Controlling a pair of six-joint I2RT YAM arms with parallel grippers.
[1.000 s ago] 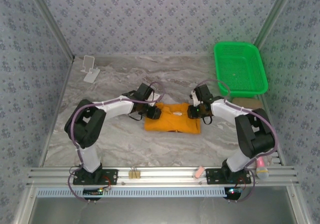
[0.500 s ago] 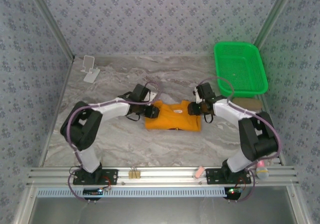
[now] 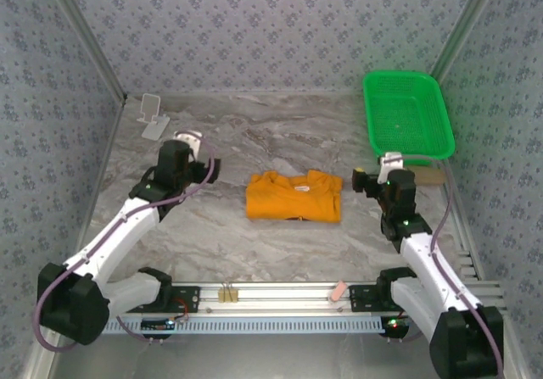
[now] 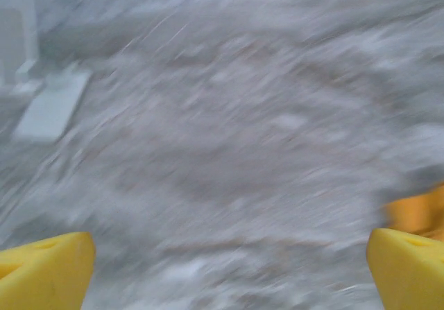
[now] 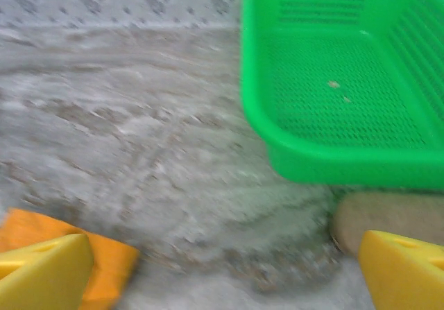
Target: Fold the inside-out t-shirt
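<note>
- Both arms have pulled back off the shirt (image 3: 293, 197) since a sec ago. Then each gripper sat at one end of it; now both are clear.
- left gripper (image 3: 209, 169): jaws wide apart, nothing btw them. Its yellow fingers (image 4: 45, 272) sit at the bottom corners of my wrist cam, w/ bare table (image 4: 229, 150) ahead; pic is blurred.
- right gripper (image 3: 360, 181): jaws also wide apart, empty; its fingers (image 5: 43, 272) sit at the corners too.
- shirt lies folded into a flat orange rectangle btw the two grippers, touching neither. Small white tag on top.
- An orange edge shows just past my left gripper's right finger, & behind my right gripper's left finger.
- Green basket (image 3: 407, 112) is ahead & right of the right gripper, w/ a tan flat thing (image 5: 395, 216) beside its near wall.
- White stand (image 3: 153, 116) is ahead-left of the left gripper.
</note>
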